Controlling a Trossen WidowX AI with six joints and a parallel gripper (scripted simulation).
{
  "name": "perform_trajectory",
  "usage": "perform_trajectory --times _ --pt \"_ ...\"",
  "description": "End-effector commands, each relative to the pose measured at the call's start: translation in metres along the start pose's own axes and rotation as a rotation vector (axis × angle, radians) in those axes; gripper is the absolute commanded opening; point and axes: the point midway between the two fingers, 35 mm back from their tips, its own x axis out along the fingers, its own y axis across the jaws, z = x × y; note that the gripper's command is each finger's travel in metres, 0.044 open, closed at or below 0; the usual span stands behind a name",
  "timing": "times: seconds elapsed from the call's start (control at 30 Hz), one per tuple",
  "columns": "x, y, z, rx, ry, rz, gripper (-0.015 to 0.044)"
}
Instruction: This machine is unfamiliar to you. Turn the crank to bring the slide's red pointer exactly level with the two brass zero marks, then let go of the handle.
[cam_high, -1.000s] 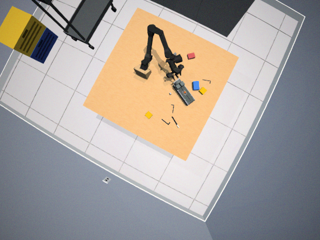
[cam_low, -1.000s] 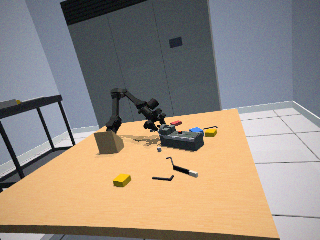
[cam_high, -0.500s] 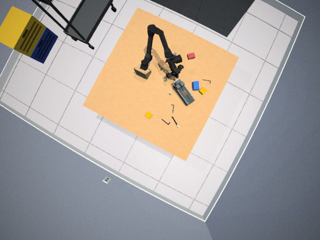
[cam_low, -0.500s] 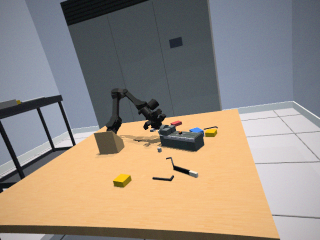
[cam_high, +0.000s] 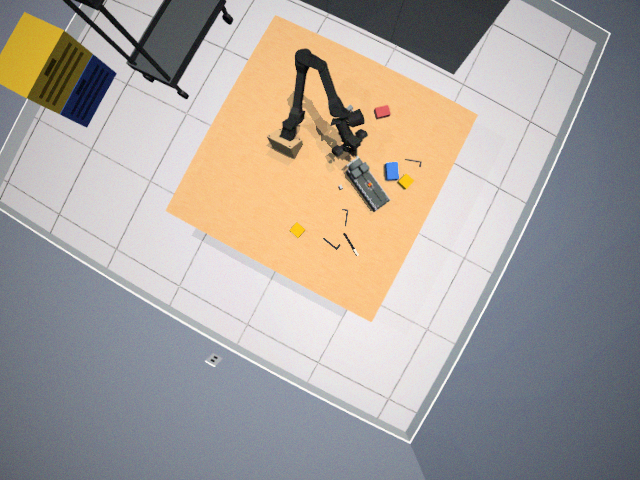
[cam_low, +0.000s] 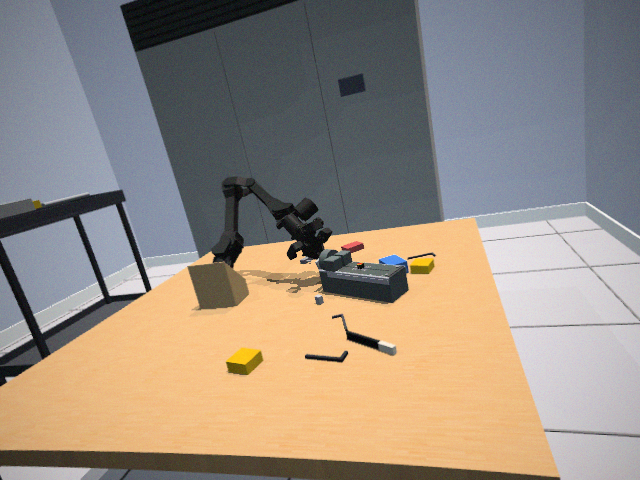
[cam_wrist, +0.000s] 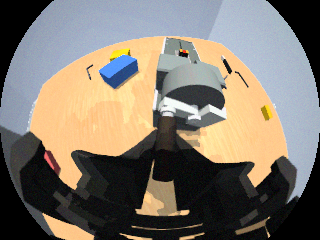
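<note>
The machine (cam_high: 373, 189) (cam_low: 364, 281) (cam_wrist: 182, 50) is a long dark grey box on the wooden table (cam_high: 248, 180) (cam_low: 155, 403). A grey round crank hub (cam_wrist: 192, 88) (cam_low: 333, 259) (cam_high: 357, 167) sits at its near end. A dark handle (cam_wrist: 164, 147) sticks out from the hub toward the wrist camera. The slide's red pointer (cam_high: 370, 183) (cam_low: 360, 265) (cam_wrist: 183, 54) shows on top of the machine. The brass marks are too small to tell. My gripper (cam_wrist: 163, 134) (cam_high: 345, 151) (cam_low: 303, 254) is shut on the crank handle.
A blue block (cam_high: 391, 171) (cam_low: 392, 260) (cam_wrist: 119, 71) and a yellow block (cam_high: 405, 181) (cam_low: 421, 265) lie beside the machine. A red block (cam_high: 382, 111) (cam_low: 352, 246), another yellow block (cam_high: 297, 229) (cam_low: 244, 360), several black hex keys (cam_low: 326, 357) and a tan base box (cam_low: 217, 284) also sit on the table.
</note>
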Motion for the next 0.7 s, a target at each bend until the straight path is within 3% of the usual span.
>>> perform_trajectory --times 0.0,0.67 --pt "0.0026 0.0011 -0.0026 0.0 0.003 0.002 0.0" --pt "0.012 0.0013 -0.0116 0.0 0.003 0.002 0.0"
